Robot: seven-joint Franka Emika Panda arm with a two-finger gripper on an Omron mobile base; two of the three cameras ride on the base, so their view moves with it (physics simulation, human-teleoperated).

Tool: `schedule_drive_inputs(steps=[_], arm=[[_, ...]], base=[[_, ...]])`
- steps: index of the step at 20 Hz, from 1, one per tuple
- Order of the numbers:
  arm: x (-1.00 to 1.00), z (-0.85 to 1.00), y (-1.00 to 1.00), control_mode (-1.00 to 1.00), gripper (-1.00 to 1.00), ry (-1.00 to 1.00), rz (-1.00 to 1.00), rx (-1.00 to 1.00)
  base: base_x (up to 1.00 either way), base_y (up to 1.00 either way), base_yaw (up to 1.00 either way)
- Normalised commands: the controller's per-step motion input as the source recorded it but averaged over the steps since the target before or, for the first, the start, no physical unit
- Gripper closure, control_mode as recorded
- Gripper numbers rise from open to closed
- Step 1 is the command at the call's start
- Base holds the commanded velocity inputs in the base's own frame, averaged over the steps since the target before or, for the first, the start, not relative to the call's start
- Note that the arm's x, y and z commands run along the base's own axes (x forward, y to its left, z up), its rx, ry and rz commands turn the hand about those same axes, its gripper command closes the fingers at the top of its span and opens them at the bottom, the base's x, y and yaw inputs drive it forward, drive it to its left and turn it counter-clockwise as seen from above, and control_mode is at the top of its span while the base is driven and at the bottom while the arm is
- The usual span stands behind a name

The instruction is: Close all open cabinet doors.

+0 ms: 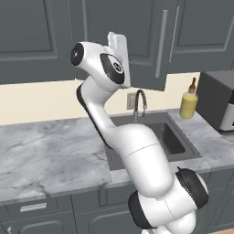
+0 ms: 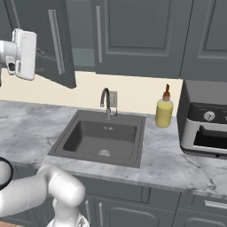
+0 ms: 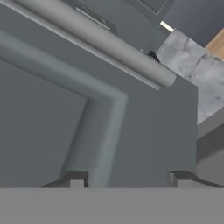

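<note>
One upper cabinet door (image 1: pixel 148 50) hangs open, swung out above the sink; its silver bar handle (image 1: pixel 161 43) runs down its face. From the right it is the door (image 2: pixel 62 44) at upper left, with its handle (image 2: pixel 55 42). My gripper (image 2: pixel 39 60) is right up against this door's face. Close up, the door panel (image 3: pixel 144 131) and the handle (image 3: pixel 96 39) lie just ahead of the gripper (image 3: pixel 127 179). The two fingertips (image 3: pixel 75 178) stand apart with nothing between them. The neighbouring doors (image 2: pixel 137 35) look closed.
Below lie a marble counter (image 1: pixel 45 155), a dark sink (image 2: pixel 99 137) with a faucet (image 2: pixel 106 102), a yellow bottle (image 2: pixel 164 111) and a toaster oven (image 2: pixel 204 124) on the right. Drawer fronts (image 1: pixel 34 208) run under the counter.
</note>
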Motion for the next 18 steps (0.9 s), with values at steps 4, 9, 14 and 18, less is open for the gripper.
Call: schedule_drive_inputs(steps=[4,9,14,18], arm=[[0.54,-0.12,-0.49,-1.00,-1.00,0.00,0.14,0.15],[0.55,-0.20,-0.46,-1.00,-1.00,0.01,0.17,0.13],[0.57,-0.16,-0.39,-1.00,-1.00,0.02,0.20,0.14],[0.36,-0.16,-0.34,-1.00,-1.00,-0.01,0.25,0.10]], base=[[0.00,0.00,0.00],[0.00,0.00,0.00],[0.00,0.00,0.00],[0.00,0.00,0.00]])
